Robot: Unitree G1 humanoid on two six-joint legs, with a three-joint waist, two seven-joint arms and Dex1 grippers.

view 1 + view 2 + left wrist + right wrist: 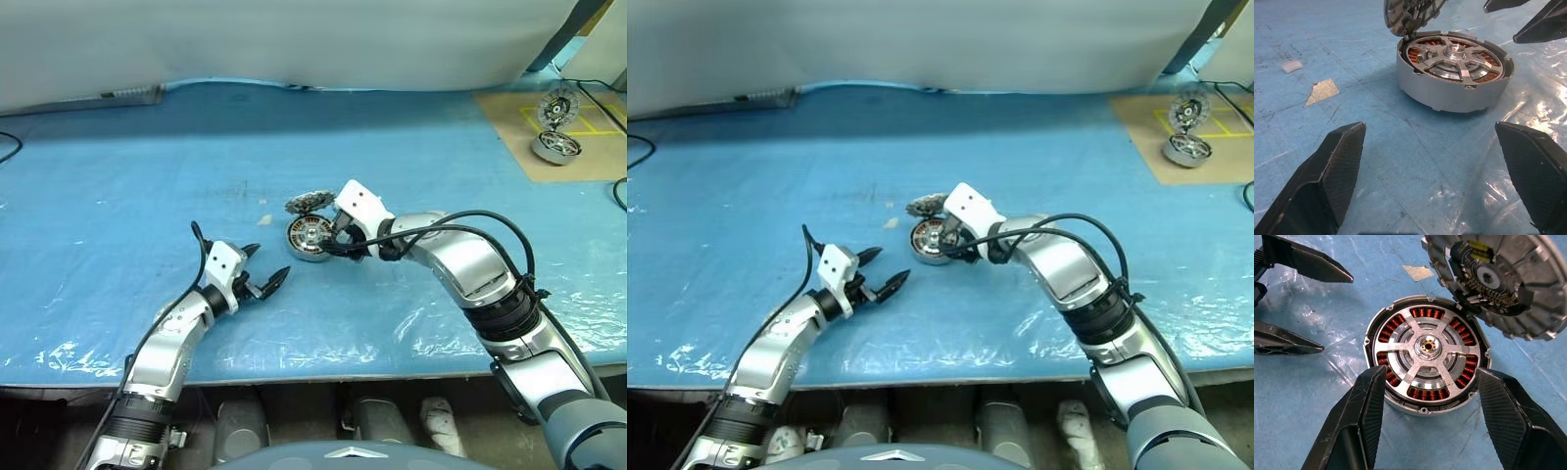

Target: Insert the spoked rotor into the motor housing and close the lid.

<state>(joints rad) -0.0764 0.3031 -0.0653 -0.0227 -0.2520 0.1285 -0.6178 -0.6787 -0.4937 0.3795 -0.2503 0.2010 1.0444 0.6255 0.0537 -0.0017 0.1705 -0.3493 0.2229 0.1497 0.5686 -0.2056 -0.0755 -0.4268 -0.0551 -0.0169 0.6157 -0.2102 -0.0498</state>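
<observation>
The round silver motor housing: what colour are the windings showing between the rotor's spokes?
Copper-orange windings, inside the round silver motor housing; clearest in the right wrist view.

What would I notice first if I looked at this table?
Probably the squat round silver motor housing in the middle of the blue table cover, with a grey spoked rotor sitting over its copper-orange windings. Its toothed silver lid stands open at the far edge. The right gripper hovers open above it, and the left gripper waits open nearby.
</observation>
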